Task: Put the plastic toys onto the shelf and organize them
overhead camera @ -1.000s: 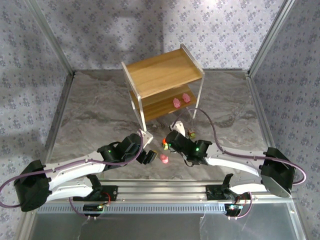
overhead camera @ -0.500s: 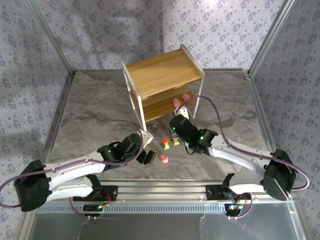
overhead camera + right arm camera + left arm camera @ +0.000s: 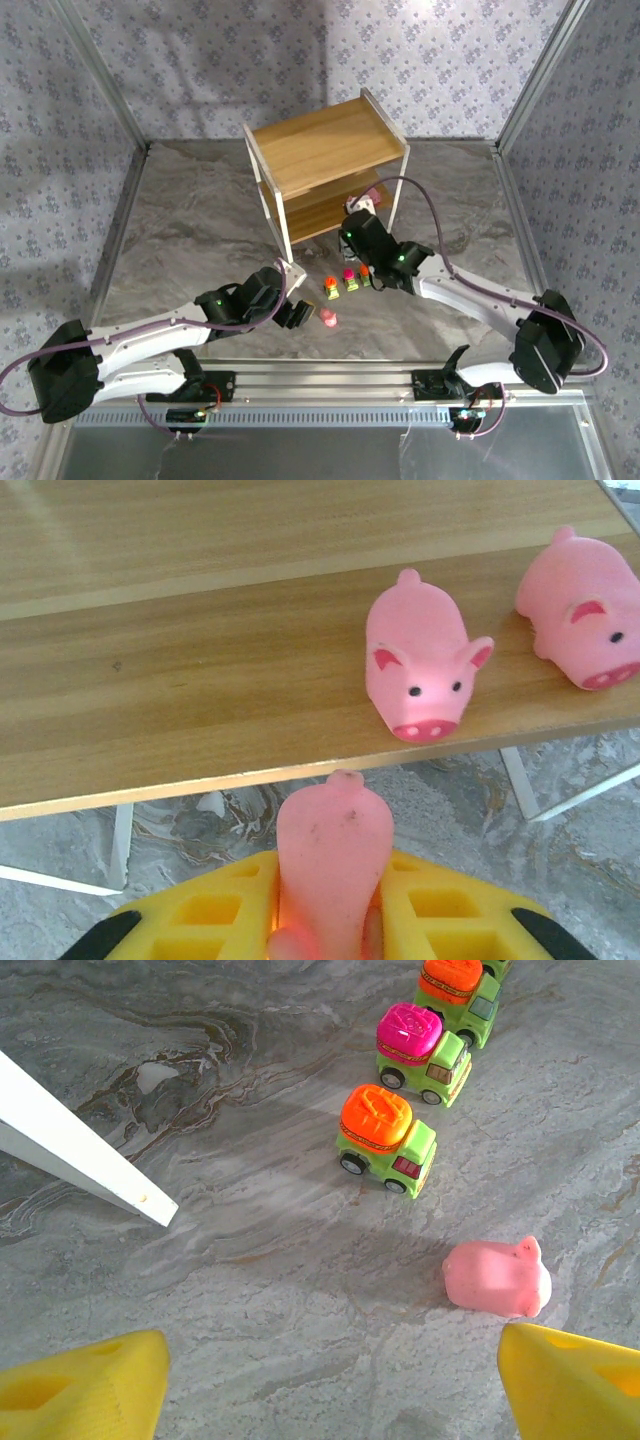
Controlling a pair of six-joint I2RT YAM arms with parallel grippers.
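My right gripper (image 3: 330, 925) is shut on a pink pig toy (image 3: 333, 850), held just in front of the edge of the shelf's lower board (image 3: 200, 680). Two more pink pigs (image 3: 420, 670) (image 3: 582, 610) stand on that board, facing me. From above, the right gripper (image 3: 359, 207) is at the lower tier of the wooden shelf (image 3: 325, 150). Four yellow-green trucks (image 3: 388, 1138) (image 3: 423, 1040) (image 3: 458, 985) line up on the table, with a pink pig (image 3: 497, 1278) lying nearby. My left gripper (image 3: 335, 1390) hovers open over the table, the pig just inside its right fingertip.
A white shelf leg (image 3: 80, 1150) crosses the left of the left wrist view. The trucks (image 3: 348, 280) sit between the two arms, just in front of the shelf. Patterned walls and metal frame posts enclose the marble table (image 3: 190, 230).
My right arm has carried the pig from the table up toward the shelf's lower tier, uncovering the row of trucks. The left arm has stayed put.
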